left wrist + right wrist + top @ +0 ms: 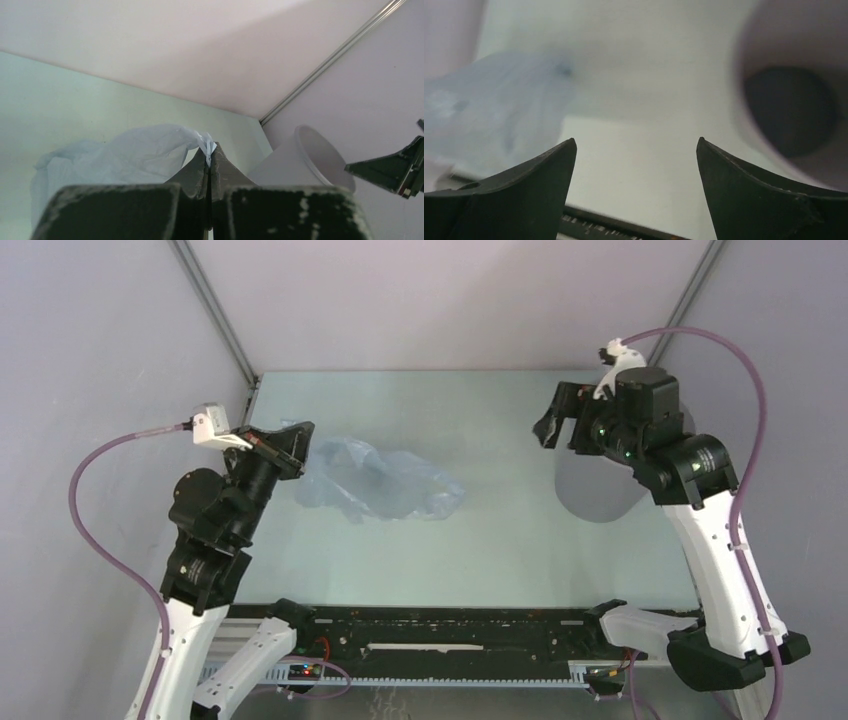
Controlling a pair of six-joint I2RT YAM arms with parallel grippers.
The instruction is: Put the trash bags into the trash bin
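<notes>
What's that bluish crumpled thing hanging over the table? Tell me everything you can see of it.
It is a thin, see-through plastic bag, pale blue and heavily crinkled. It hangs in loose folds over the left half of the table, not in the grey bin, which is apart on the right. The left gripper is shut on one edge of it, with a small tuft of plastic poking out past the tips. Any print on it is too faint to read.

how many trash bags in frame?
1. The trash bag hangs crumpled over the table left of centre, one edge pinched in the left gripper. Layers could hide another.
</notes>
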